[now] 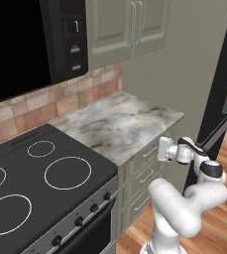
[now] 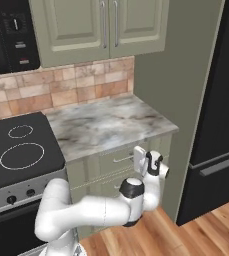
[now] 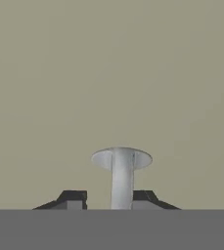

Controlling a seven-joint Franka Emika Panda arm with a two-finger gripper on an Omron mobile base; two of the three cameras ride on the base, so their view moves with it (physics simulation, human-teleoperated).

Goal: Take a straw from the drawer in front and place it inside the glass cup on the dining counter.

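presently: gripper at the top drawer's handle

presently the arm rises from the base, folds at a white elbow and reaches forward and level toward the sage-green cabinet front under the marble worktop [image 1: 122, 121]. the wrist is turned so the hand faces the drawer [image 2: 117, 159] head-on, the topmost of the stack, beside the black stove [image 1: 40, 183].

the gripper [image 3: 109, 199] sits right up against that drawer's front. in the hand view its two dark fingertips [image 3: 73, 198] stand either side of the silver bar handle [image 3: 122, 177], which runs between them to a round mounting plate on the plain green panel. the jaws are narrowed close about the bar with a small gap on the left side only; whether the pads actually press on it cannot be told.

the drawer appears shut, its front level with the two drawers below. the straw lies out of sight; its position cannot be told.
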